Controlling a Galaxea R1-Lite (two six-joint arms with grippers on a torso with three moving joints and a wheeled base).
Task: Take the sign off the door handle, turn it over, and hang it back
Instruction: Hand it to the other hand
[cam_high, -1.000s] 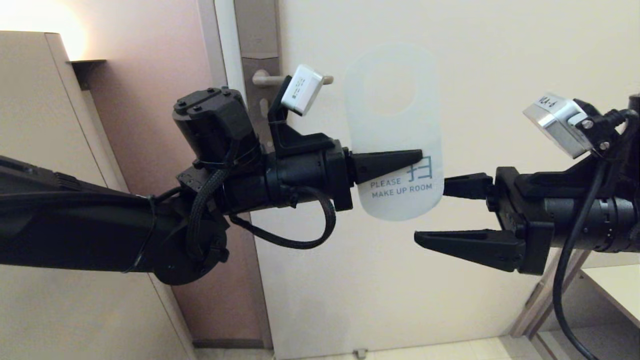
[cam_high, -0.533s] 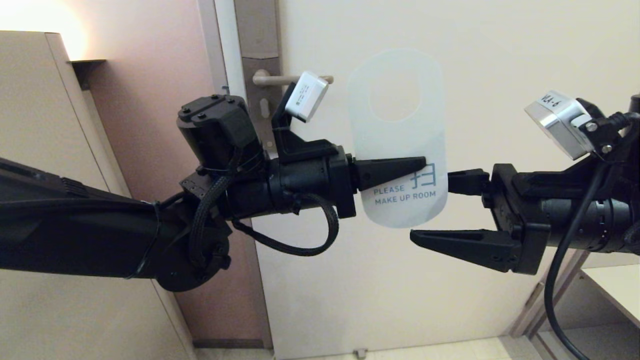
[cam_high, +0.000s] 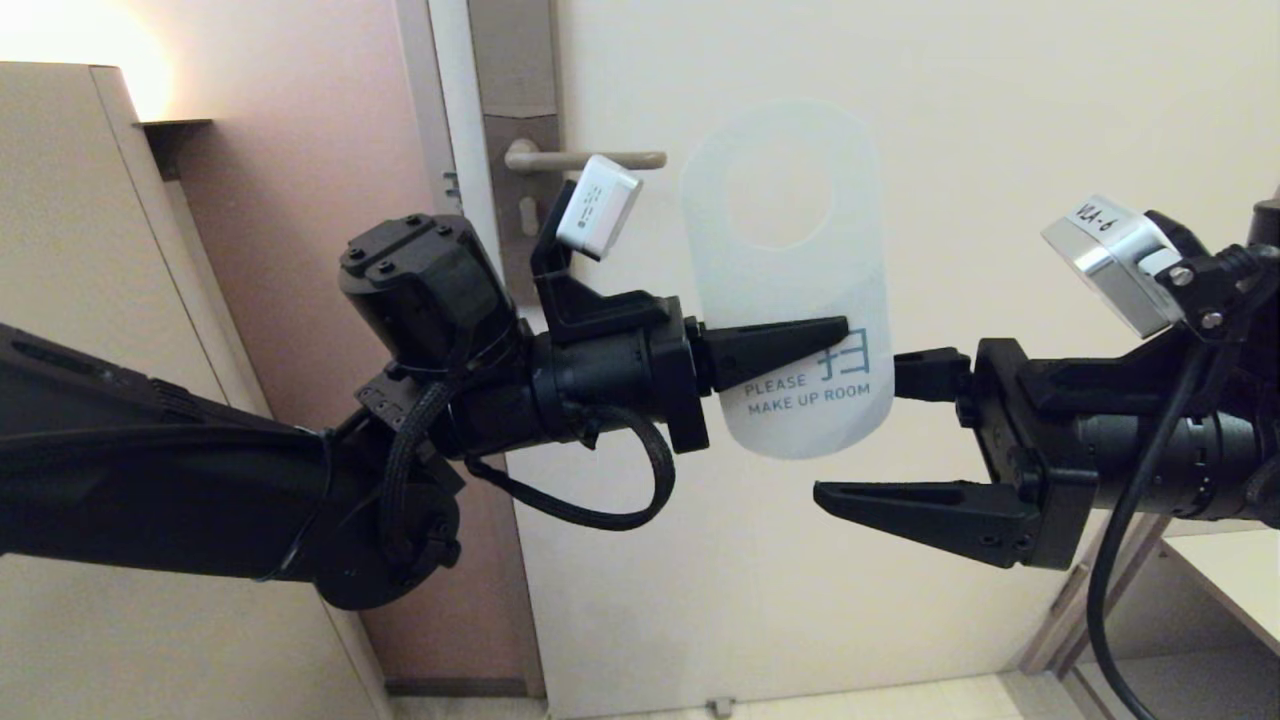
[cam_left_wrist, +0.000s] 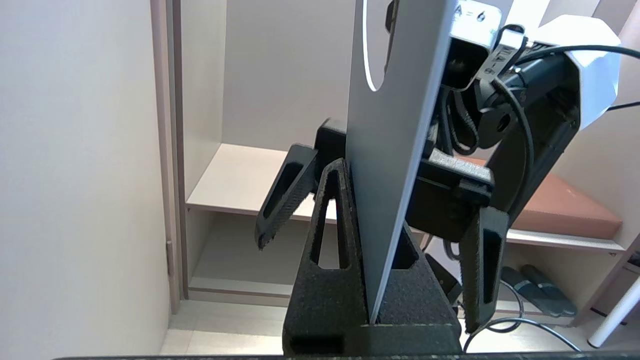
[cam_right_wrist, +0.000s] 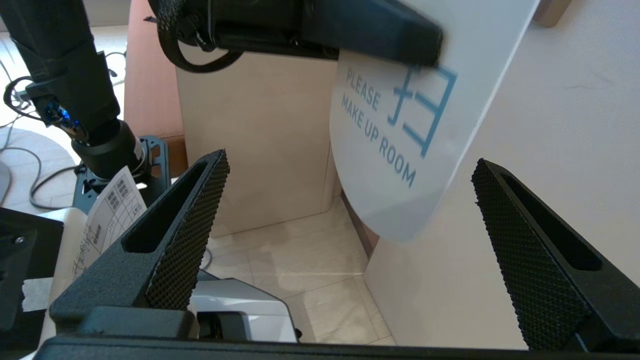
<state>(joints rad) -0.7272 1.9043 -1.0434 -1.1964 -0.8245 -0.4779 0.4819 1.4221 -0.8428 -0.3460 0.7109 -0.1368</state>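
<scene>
The sign (cam_high: 785, 290) is hanging out in mid-air in front of the door (cam_high: 1000, 120), off the door handle (cam_high: 585, 158) and just to the right of the lever's tip in the head view. It's standing upright with the oval hole at the top and the white face showing toward the head camera (blue text reading "PLEASE MAKE UP ROOM" near the bottom end).

The left gripper (cam_high: 835, 330) is reaching in from the left and pinching the sign across its lower half, fingers clamped on either face just above the text. In the left wrist view the sign (cam_left_wrist: 395, 150) is showing edge-on, sandwiched between the two fingers (cam_left_wrist: 332, 220).

The right gripper (cam_high: 855, 425) is sitting on the opposite side, pointing at the sign's lower right edge with its fingers spread wide apart. One finger is lying near the right edge at text height and the other is hanging below the sign's rounded bottom. From the right wrist view the sign's bottom end (cam_right_wrist: 400, 145) is sitting between the two open fingers (cam_right_wrist: 187, 215), not touching either one.

The handle is sticking out horizontally from its backplate (cam_high: 520, 180), up and left of the sign, bare.
</scene>
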